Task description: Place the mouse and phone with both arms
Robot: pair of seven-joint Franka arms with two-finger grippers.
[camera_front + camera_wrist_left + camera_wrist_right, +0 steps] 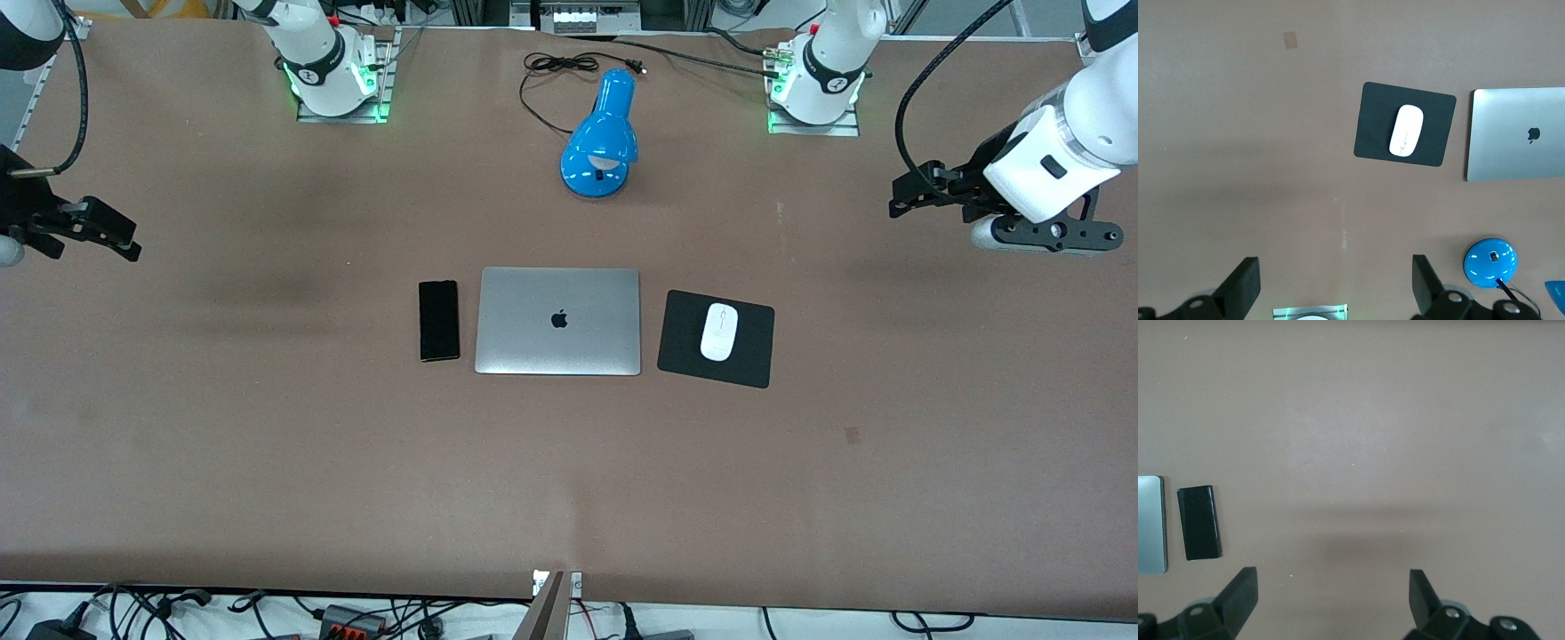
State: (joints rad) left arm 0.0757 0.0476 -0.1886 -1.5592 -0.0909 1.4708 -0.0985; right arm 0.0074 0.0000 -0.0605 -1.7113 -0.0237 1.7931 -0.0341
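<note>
The white oval mouse (718, 332) lies on a black mouse pad (685, 342) beside a closed silver laptop (558, 321), toward the left arm's end. It also shows in the left wrist view (1406, 130). The slim black phone (439, 320) lies flat on the table beside the laptop, toward the right arm's end, and shows in the right wrist view (1199, 522). My left gripper (902, 201) is open and empty, up over bare table at the left arm's end. My right gripper (120, 238) is open and empty, up over bare table at the right arm's end.
A blue desk lamp (603, 138) stands upright with its black cord (556, 76), farther from the front camera than the laptop. The arm bases (342, 67) stand along the table's edge farthest from the front camera. Brown table (569, 480) stretches nearer the front camera.
</note>
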